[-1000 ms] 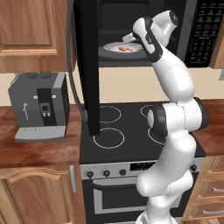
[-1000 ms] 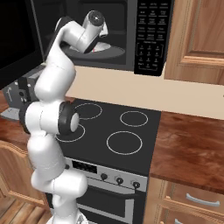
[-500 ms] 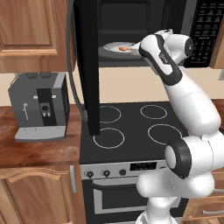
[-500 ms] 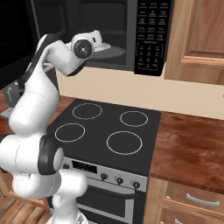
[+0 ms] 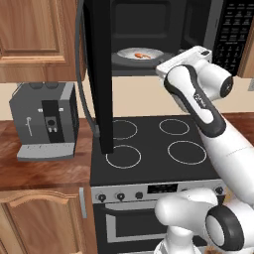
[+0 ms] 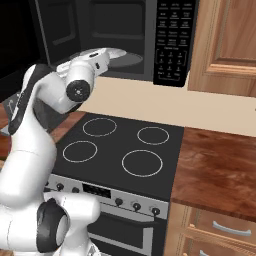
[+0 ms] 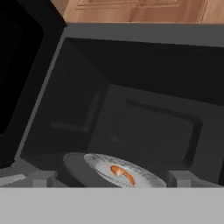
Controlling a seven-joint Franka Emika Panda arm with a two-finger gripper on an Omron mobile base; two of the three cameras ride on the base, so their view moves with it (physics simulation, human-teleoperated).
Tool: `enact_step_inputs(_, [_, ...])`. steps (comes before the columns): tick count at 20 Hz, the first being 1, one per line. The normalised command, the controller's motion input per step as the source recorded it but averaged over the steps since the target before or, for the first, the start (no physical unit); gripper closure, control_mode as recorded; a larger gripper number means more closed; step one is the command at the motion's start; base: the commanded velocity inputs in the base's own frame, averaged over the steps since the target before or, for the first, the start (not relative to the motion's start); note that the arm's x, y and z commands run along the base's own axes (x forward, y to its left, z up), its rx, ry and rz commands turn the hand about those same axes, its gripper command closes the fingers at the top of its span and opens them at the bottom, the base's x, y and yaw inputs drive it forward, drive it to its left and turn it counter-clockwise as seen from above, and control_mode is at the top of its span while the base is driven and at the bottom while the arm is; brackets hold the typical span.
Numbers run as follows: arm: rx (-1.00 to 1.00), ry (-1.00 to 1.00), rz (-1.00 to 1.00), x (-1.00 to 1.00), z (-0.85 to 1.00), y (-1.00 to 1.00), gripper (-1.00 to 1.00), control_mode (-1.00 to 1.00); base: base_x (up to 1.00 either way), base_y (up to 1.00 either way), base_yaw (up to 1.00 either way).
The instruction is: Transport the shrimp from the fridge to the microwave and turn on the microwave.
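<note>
- Wooden cabinets framing the open microwave (image 5: 149, 34); shrimp (image 7: 122, 173) lying on the plate (image 7: 144, 180) inside, long axis slanting.
- Gripper (image 7: 113, 178) facing it from just outside, fingers spread, holding nothing.
- Door (image 5: 101, 74) standing left, awaiting closing.

Microwave (image 5: 163, 30): black casing, dark grey interior walls, black door (image 5: 99, 74) swung open; keypad (image 5: 233, 34) black with rows of small white labels. Plate (image 5: 140, 53): pale grey-white, ringed pattern at the rim, on a dark grey turntable. Shrimp (image 5: 141, 55): orange-pink with whitish parts. Stove (image 5: 154, 144): black cooktop marked with four thin white rings; silver front panel with dark knobs. Coffee machine (image 5: 45, 119): grey body with a black centre panel. Cabinets (image 5: 34, 39): warm brown wood grain. Bench (image 6: 220, 170): reddish-brown, streaked wood pattern. Wall between: plain cream.
</note>
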Motion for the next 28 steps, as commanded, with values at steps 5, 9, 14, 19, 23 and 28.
enact_step_inputs(5, [-0.13,0.01,0.0,-0.98,0.0,0.0,-1.0,-1.0,0.0,0.0,0.0])
enact_step_inputs(9, [-0.08,0.12,-0.01,-0.92,0.02,0.0,-1.0,-1.0,0.0,0.0,0.0])
enact_step_inputs(14, [-0.12,0.17,-0.07,-0.87,0.0,0.0,-1.0,-1.0,0.0,0.0,0.0])
enact_step_inputs(19, [-0.2,0.29,-0.05,-0.63,0.0,0.0,-1.0,-1.0,0.0,0.0,0.0])
enact_step_inputs(23, [-0.21,0.36,-0.04,-0.46,0.0,0.0,-1.0,-1.0,0.0,0.0,0.0])
enact_step_inputs(28, [-0.21,0.35,-0.02,-0.51,-0.01,0.0,-1.0,-1.0,0.0,0.0,0.0])
